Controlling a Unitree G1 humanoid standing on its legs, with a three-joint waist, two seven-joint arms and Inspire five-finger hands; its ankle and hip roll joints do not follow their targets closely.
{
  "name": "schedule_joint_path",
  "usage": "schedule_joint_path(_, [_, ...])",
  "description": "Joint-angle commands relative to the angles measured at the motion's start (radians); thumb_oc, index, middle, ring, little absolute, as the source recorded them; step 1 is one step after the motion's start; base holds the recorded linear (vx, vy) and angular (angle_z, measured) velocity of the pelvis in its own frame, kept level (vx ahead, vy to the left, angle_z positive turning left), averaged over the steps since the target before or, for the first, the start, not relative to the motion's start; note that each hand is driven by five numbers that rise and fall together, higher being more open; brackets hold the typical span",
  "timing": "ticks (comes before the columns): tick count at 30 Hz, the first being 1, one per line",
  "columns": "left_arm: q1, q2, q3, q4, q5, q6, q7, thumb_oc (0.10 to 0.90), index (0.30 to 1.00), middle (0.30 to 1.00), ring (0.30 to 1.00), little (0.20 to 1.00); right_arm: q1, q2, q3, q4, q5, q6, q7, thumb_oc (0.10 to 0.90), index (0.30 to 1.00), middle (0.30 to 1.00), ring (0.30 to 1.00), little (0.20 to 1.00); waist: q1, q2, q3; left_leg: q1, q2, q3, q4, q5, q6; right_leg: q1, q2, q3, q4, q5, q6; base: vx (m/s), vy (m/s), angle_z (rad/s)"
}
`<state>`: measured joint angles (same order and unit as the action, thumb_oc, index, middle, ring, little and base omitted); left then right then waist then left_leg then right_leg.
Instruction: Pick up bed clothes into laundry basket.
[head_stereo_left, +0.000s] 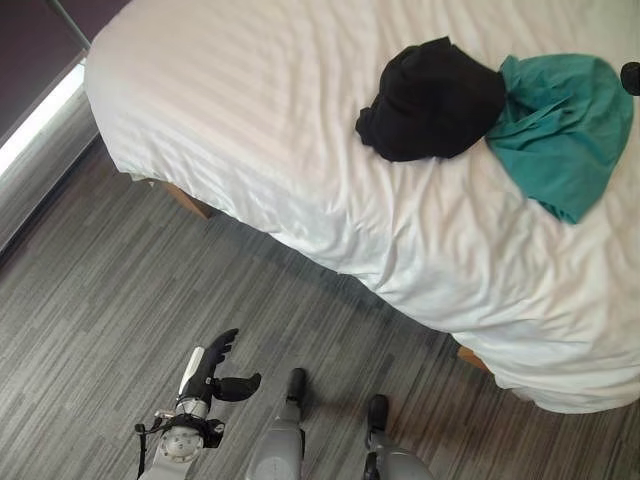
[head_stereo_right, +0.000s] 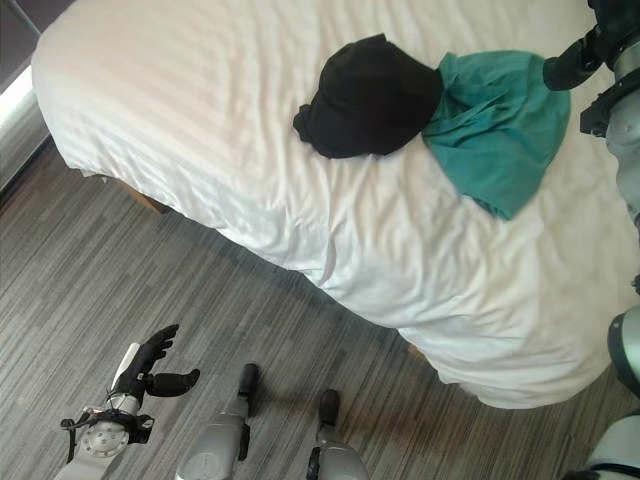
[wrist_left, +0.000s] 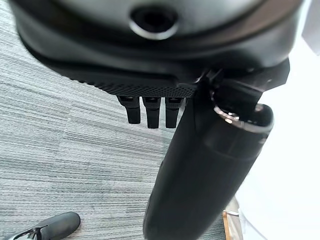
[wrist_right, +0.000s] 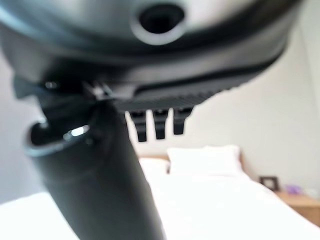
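Nearest the robot, the left hand (head_stereo_right: 150, 372) hangs low over the grey striped floor (head_stereo_left: 90, 330), well short of the bed, with its fingers straight and its thumb out to the side, holding nothing. Past it, the bed's white sheet (head_stereo_left: 300, 150) drapes over the mattress corner, loose and creased along the edge. Farther up lie the clothes to collect: a black garment (head_stereo_left: 435, 100) in a rounded heap, touching and partly overlapping a teal garment (head_stereo_left: 560, 130) spread flat beside it. At the far right, the right hand (head_stereo_right: 575, 62) is raised above the teal garment's far edge, its fingers relaxed and empty. The chief risk, I judge, comes from that overlap: a grasp on the teal cloth could drag the black heap along and let it slide off the mattress onto the floor. A shallow grasp could also gather the loose sheet with the garment and pull the bedding askew. No laundry basket is visible from here, so any carry would likely need a turn, during which trailing cloth might slip free.
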<state>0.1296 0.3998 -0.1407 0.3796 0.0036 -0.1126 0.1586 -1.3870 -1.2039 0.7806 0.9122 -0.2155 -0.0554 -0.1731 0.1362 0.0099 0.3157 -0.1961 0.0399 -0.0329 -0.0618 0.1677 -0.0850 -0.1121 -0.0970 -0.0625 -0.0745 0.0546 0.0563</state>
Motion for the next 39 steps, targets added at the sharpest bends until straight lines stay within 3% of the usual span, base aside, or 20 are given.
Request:
schedule_joint_path(1, [0.006,0.076,0.029,-0.108,0.025,-0.092,0.036,0.8,0.9,0.9,0.9,0.9,-0.175,-0.068,0.05,0.081,0.015,0.026,-0.079,0.8,0.9,0.9,0.9,0.9,-0.011,-0.06,-0.064,-0.096,0.039,-0.001,-0.025,0.034,-0.079,-0.011,-0.023,0.047,0.048,0.019,0.076,0.12,-0.004,-0.22])
schedule_joint_path(13, [0.0,0.082,0.024,-0.091,0.013,-0.091,0.053,0.8,0.9,0.9,0.9,0.9,-0.154,-0.096,0.014,0.202,0.056,0.017,-0.107,0.8,0.9,0.9,0.9,0.9,-0.013,-0.067,-0.019,-0.168,0.047,0.0,-0.025,0.037,-0.098,-0.07,-0.024,0.049,-0.009,0.057,0.096,0.05,-0.024,-0.08])
schedule_joint_path(25, [-0.015,0.066,0.019,-0.056,0.008,-0.087,0.093,0.8,0.9,0.9,0.9,0.9,-0.171,-0.154,0.016,0.076,0.1,-0.013,-0.162,0.8,0.9,0.9,0.9,0.9,0.006,-0.101,0.044,-0.257,0.066,-0.018,-0.025,0.047,-0.107,-0.159,0.001,0.048,-0.013,0.065,0.108,0.01,-0.026,-0.03])
schedule_joint_path(34, [-0.056,0.069,0.0,-0.024,-0.007,-0.083,0.111,0.8,0.9,0.9,0.9,0.9,-0.164,-0.145,0.027,0.07,0.113,-0.013,-0.166,0.8,0.9,0.9,0.9,0.9,0.02,-0.12,0.094,-0.29,0.061,-0.033,-0.025,0.051,-0.107,-0.185,0.008,0.036,-0.013,0.071,0.107,-0.01,-0.021,0.09])
schedule_joint_path(35, [-0.065,0.068,-0.004,0.018,-0.024,-0.079,0.105,0.8,0.9,0.9,0.9,0.9,-0.166,-0.125,0.073,0.119,0.085,-0.005,-0.132,0.414,0.321,0.321,0.321,0.321,0.025,-0.127,0.102,-0.295,0.061,-0.035,-0.025,0.054,-0.107,-0.19,0.011,0.033,-0.013,0.073,0.107,-0.03,-0.011,0.02])
schedule_joint_path(39, [-0.086,0.037,-0.023,0.155,-0.061,-0.075,0.097,0.8,0.9,0.9,0.9,0.9,-0.225,-0.073,0.143,0.201,0.076,0.005,-0.103,0.4,0.3,0.3,0.3,0.3,0.02,-0.127,0.106,-0.289,0.063,-0.031,-0.025,0.055,-0.106,-0.191,0.012,0.036,-0.013,0.078,0.106,0.0,0.0,0.0])
